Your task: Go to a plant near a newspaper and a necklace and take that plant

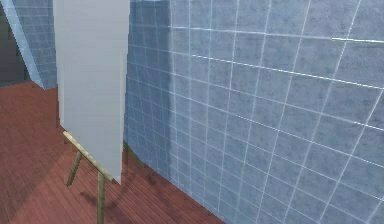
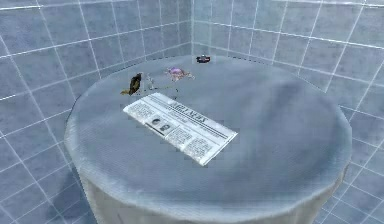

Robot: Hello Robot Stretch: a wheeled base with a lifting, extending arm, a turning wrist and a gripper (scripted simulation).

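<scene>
Nearest us hangs the pale cloth of a round table [image 2: 120,190], and on its top a newspaper [image 2: 181,128] lies close to the middle. Beyond the paper, toward the far left of the tabletop, sit 2 small things. The dark, yellowish clump [image 2: 131,85] we take for the plant, and the pale purplish tangle [image 2: 177,72] near it may be the necklace. A dark disc [image 2: 203,59] rests farther back by the tiled wall [image 2: 60,40]. Ahead, an easel [image 1: 101,192] carries a blank white canvas [image 1: 92,80] on the red floor [image 1: 30,140].

We judge the search done and the lining-up in hand. To do it well, we would ease the base forward until the clump stands just right of the arm side view's middle. Then we would raise the arm above the tabletop and reach out over the newspaper without dragging it or catching the tangle. Of the gripper, we cannot tell whether it is released or clenched.
</scene>
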